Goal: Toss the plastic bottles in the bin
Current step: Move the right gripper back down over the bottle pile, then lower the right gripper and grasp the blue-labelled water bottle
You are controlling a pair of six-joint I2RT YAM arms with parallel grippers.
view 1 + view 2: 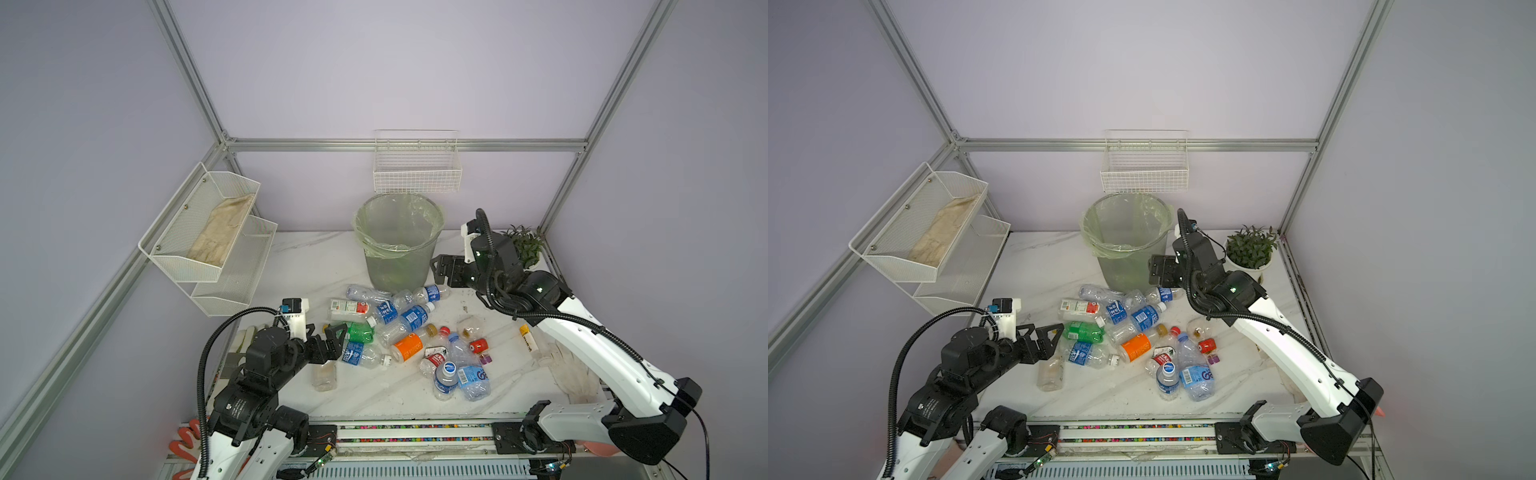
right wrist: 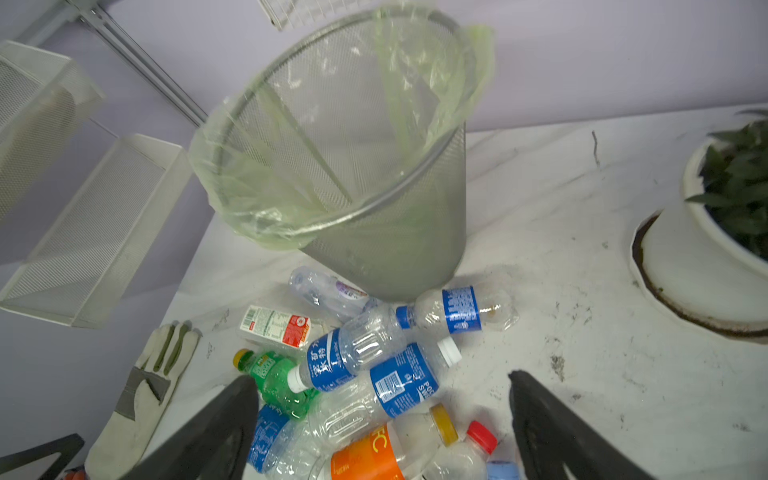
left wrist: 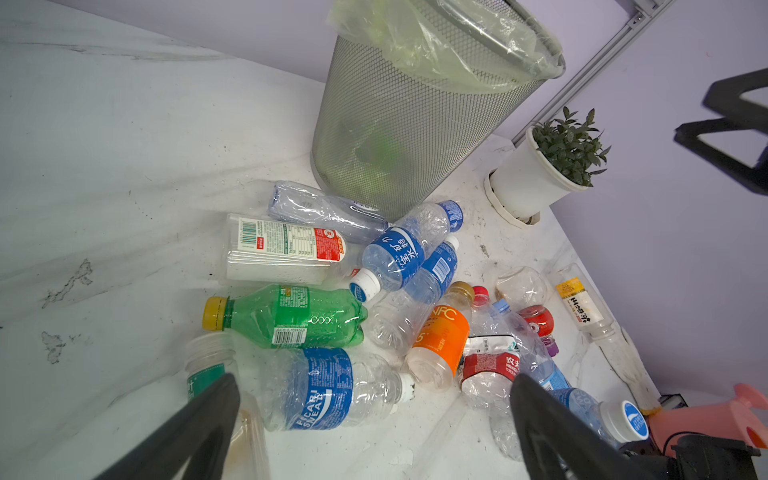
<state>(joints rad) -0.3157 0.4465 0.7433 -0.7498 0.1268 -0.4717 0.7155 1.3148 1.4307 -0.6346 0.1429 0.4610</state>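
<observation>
Several plastic bottles (image 1: 409, 320) lie in a heap on the white table in front of the bin (image 1: 398, 245), a grey mesh basket with a pale green liner. Among them are a green bottle (image 3: 291, 318), an orange-labelled one (image 3: 440, 332) and a blue-labelled one (image 3: 328, 386). My left gripper (image 1: 334, 343) hangs open at the heap's left edge, over the blue-labelled bottle, holding nothing. My right gripper (image 1: 436, 270) is open and empty in the air beside the bin's right wall, above the bottles at its foot (image 2: 453, 309). A green shape shows through the bin's mesh (image 3: 382, 145).
A potted plant (image 1: 525, 247) stands at the back right, behind my right arm. A white wire basket (image 1: 417, 174) hangs on the back wall above the bin. A white mesh shelf (image 1: 208, 237) juts from the left wall. Pale gloves lie at the table's right (image 1: 575, 374) and left (image 2: 145, 386).
</observation>
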